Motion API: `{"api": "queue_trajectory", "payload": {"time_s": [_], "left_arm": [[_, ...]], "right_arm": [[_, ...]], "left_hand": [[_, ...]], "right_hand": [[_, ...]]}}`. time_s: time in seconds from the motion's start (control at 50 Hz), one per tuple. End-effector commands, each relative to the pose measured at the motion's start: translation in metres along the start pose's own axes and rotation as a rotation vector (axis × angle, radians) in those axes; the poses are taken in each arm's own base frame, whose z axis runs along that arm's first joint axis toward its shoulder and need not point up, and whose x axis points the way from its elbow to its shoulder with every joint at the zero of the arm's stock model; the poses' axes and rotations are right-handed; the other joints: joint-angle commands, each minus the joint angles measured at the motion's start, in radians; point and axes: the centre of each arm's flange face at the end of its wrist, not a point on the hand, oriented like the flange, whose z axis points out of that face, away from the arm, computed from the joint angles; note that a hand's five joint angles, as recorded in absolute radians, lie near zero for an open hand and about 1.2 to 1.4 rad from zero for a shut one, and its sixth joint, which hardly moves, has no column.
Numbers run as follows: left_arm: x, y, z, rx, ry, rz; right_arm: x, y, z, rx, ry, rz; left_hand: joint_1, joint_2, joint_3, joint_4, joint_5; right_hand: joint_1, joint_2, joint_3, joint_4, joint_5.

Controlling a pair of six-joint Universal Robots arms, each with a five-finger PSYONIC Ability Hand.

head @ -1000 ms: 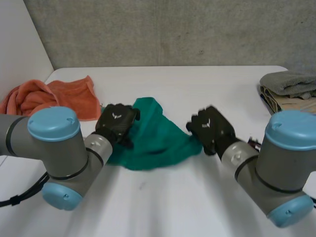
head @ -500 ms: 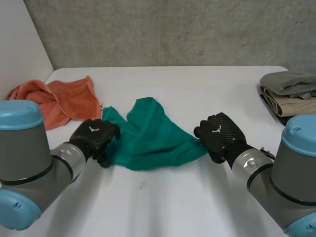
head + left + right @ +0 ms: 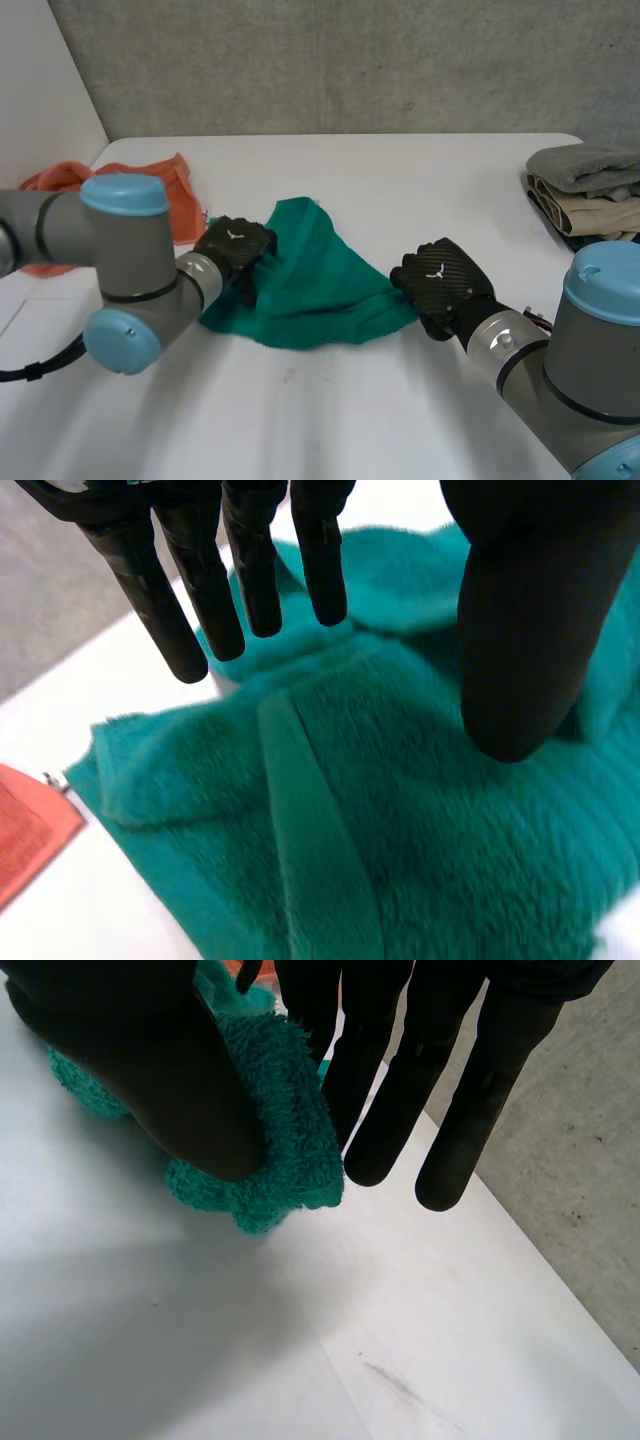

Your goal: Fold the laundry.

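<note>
We are working on a crumpled teal-green terry towel that is lying near the middle of the white tabletop, bunched into a rough triangle with one flap turned over on itself. We are holding our left hand over the end of the towel that faces the tabletop's left edge. Seen from its wrist, its fingers are hanging straight and slightly spread above the pile, the thumb is standing well apart from them, and nothing is being gripped. We are placing our right hand at the towel's opposite corner, the one pointing toward the tabletop's right edge. There the thumb is pinching the fluffy corner against the straight fingers, just above the bare surface. A rumpled orange terry towel is lying by the tabletop's left edge, near the green one but apart from it. At the right edge a folded grey towel is sitting on top of a folded beige cloth.
</note>
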Motion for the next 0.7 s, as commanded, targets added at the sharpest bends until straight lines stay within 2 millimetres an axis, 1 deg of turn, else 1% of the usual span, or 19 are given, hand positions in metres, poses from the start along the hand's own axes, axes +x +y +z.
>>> {"api": "queue_trajectory", "payload": {"time_s": [0.02,0.06,0.08,0.12,0.14,0.2,0.22,0.28,0.3,0.36,0.38,0.44,0.46,0.52,0.54,0.56,0.6,0.62,0.7], "left_arm": [[-0.001,0.009,0.014,-0.082,0.001,0.047],[-0.001,0.007,0.018,-0.067,-0.007,0.057],[-0.002,0.005,0.020,-0.056,-0.013,0.064],[-0.003,0.001,0.023,-0.038,-0.023,0.074],[-0.005,-0.004,0.023,-0.019,-0.037,0.080],[-0.012,-0.017,0.020,0.008,-0.074,0.089],[-0.016,-0.031,0.012,0.038,-0.105,0.089],[-0.023,-0.055,-0.006,0.091,-0.154,0.082],[-0.028,-0.072,-0.020,0.135,-0.179,0.073],[-0.033,-0.094,-0.042,0.197,-0.194,0.060],[-0.035,-0.107,-0.057,0.239,-0.199,0.052],[-0.038,-0.122,-0.080,0.280,-0.195,0.048],[-0.037,-0.127,-0.096,0.276,-0.177,0.050],[-0.034,-0.129,-0.120,0.237,-0.137,0.061],[-0.033,-0.128,-0.134,0.206,-0.114,0.071],[-0.032,-0.126,-0.140,0.188,-0.100,0.076],[-0.029,-0.123,-0.151,0.155,-0.076,0.084],[-0.027,-0.120,-0.162,0.129,-0.053,0.093],[-0.018,-0.112,-0.174,0.094,-0.005,0.128]], "right_arm": [[0.003,0.001,0.002,-0.002,0.008,0.001],[0.004,0.001,0.004,-0.001,0.010,0.002],[0.004,0.001,0.004,0.000,0.011,0.000],[0.006,-0.001,0.007,0.006,0.017,-0.005],[0.007,-0.002,0.007,0.009,0.020,-0.006],[0.013,-0.006,0.010,0.018,0.039,-0.015],[0.018,-0.009,0.011,0.024,0.058,-0.023],[0.028,-0.016,0.013,0.037,0.090,-0.034],[0.034,-0.021,0.013,0.040,0.109,-0.036],[0.045,-0.031,0.013,0.045,0.130,-0.032],[0.052,-0.037,0.011,0.046,0.139,-0.025],[0.065,-0.050,0.007,0.037,0.152,-0.003],[0.076,-0.058,0.003,0.026,0.161,0.022],[0.094,-0.071,-0.003,0.010,0.175,0.072],[0.102,-0.076,-0.008,-0.011,0.173,0.101],[0.105,-0.079,-0.011,-0.025,0.168,0.111],[0.107,-0.083,-0.016,-0.054,0.144,0.120],[0.107,-0.086,-0.021,-0.082,0.109,0.115],[0.096,-0.089,-0.032,-0.138,0.001,0.059]], "left_hand": [[0.284,0.270,0.272,0.265,0.262],[0.437,0.423,0.425,0.418,0.415],[0.646,0.633,0.634,0.628,0.625],[0.879,0.866,0.867,0.861,0.858],[0.947,0.934,0.935,0.928,0.925],[0.948,0.934,0.936,0.929,0.926],[0.948,0.934,0.936,0.929,0.926],[0.948,0.934,0.936,0.929,0.926],[0.948,0.934,0.936,0.929,0.926],[0.948,0.934,0.936,0.929,0.926],[0.948,0.934,0.936,0.929,0.926],[0.948,0.934,0.936,0.929,0.926],[0.948,0.934,0.936,0.929,0.926],[0.948,0.934,0.936,0.929,0.926],[0.948,0.934,0.936,0.929,0.926],[0.948,0.934,0.936,0.929,0.926],[0.948,0.934,0.936,0.929,0.926],[0.948,0.934,0.936,0.929,0.926],[0.948,0.934,0.936,0.929,0.926]], "right_hand": [[0.293,0.224,0.208,0.201,0.243],[0.293,0.224,0.208,0.201,0.243],[0.293,0.224,0.208,0.201,0.243],[0.293,0.224,0.208,0.201,0.243],[0.293,0.224,0.208,0.201,0.243],[0.293,0.224,0.208,0.201,0.243],[0.293,0.224,0.208,0.201,0.243],[0.293,0.224,0.208,0.201,0.243],[0.293,0.224,0.208,0.201,0.243],[0.293,0.224,0.208,0.201,0.243],[0.293,0.224,0.208,0.201,0.243],[0.293,0.224,0.208,0.201,0.243],[0.293,0.224,0.208,0.201,0.243],[0.293,0.224,0.208,0.201,0.243],[0.293,0.224,0.208,0.201,0.243],[0.293,0.224,0.208,0.201,0.243],[0.293,0.224,0.208,0.201,0.243],[0.293,0.224,0.208,0.201,0.243],[0.293,0.224,0.208,0.201,0.243]]}}
